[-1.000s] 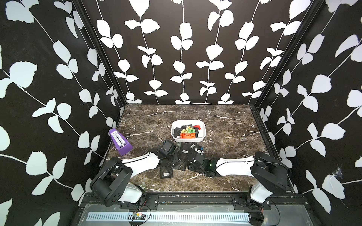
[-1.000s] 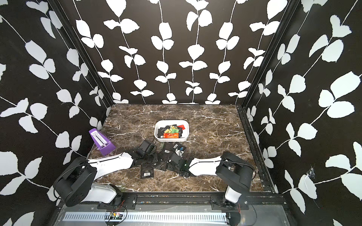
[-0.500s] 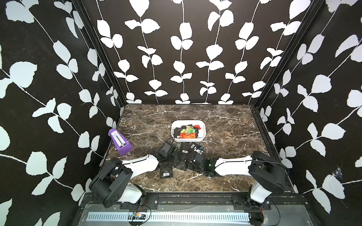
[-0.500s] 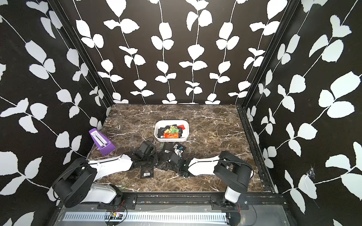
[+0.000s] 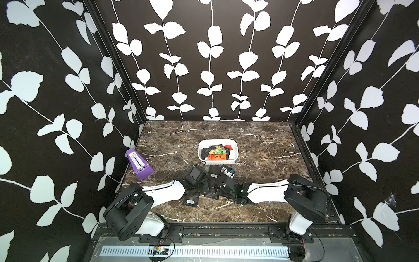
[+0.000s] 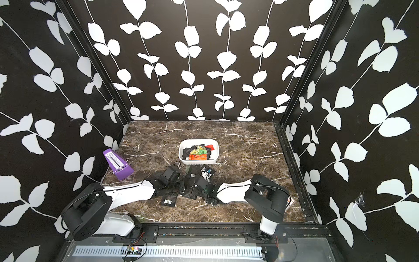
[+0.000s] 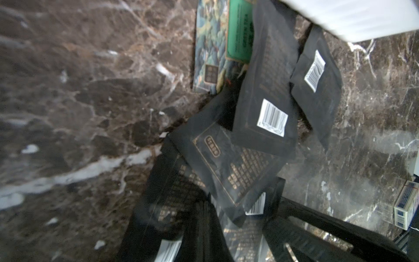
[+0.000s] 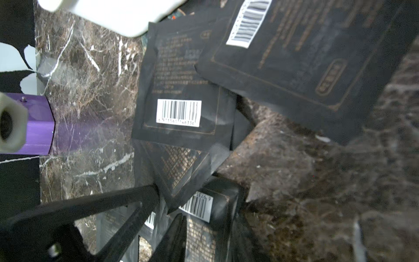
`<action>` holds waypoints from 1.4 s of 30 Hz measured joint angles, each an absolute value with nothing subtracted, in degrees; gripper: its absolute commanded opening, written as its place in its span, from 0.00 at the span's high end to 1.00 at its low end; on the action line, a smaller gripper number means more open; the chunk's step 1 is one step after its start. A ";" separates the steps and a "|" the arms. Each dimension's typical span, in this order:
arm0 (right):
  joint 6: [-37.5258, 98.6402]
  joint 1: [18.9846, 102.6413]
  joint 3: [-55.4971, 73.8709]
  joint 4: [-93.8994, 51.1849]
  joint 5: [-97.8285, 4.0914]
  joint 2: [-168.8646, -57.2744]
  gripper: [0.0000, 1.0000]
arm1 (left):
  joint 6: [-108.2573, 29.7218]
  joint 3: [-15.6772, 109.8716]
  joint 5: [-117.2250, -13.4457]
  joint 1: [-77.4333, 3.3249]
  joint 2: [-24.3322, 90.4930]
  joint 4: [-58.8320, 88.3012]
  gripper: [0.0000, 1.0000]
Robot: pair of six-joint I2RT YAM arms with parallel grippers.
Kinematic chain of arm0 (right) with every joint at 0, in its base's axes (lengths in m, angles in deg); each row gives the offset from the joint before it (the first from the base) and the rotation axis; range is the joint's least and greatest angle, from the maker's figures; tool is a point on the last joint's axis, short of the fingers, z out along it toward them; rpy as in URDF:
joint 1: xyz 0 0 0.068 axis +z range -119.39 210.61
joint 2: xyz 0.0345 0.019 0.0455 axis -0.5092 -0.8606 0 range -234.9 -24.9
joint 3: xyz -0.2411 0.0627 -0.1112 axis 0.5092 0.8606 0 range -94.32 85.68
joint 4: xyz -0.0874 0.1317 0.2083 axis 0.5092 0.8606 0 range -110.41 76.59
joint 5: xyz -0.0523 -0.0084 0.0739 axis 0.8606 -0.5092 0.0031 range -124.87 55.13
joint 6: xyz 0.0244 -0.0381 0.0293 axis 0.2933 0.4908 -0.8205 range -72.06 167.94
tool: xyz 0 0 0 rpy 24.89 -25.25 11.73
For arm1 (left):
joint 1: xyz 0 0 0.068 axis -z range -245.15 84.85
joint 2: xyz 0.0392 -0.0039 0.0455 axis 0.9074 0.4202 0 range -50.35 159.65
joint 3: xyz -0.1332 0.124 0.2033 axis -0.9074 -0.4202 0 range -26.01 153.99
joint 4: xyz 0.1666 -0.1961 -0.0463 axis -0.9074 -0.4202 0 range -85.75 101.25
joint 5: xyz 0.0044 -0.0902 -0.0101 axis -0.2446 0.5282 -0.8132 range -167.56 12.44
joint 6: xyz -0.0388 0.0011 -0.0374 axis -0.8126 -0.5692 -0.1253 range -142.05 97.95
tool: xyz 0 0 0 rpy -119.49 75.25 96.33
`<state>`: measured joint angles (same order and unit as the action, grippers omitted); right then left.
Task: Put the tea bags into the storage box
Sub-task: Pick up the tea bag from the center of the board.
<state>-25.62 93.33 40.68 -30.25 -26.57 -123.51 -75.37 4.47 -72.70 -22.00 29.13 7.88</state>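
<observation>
Tea bags still piled but shifted a little; left pincer closed, right pincer unclear.

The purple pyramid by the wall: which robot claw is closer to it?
Left. The left gripper is at the edge of the tea bags facing the purple metronome; the right gripper is at their opposite edge, farther from it.
</observation>
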 measured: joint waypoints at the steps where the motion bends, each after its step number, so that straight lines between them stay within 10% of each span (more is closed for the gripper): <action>1: -25.60 93.33 40.68 -30.30 -26.60 -123.53 0.67 | -75.43 4.47 -72.72 -21.82 29.13 7.88 1.00; 10: -24.83 93.11 40.68 -28.88 -26.44 -123.97 1.00 | -76.05 4.49 -73.12 -20.75 29.27 7.98 1.00; 42: -16.07 92.48 34.26 -1.90 -21.53 -100.39 1.00 | -76.39 5.04 -76.15 -19.42 12.19 -5.98 0.83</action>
<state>-16.07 92.48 34.26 -1.90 -21.53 -100.39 -76.39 5.04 -76.15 -19.42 12.19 -5.98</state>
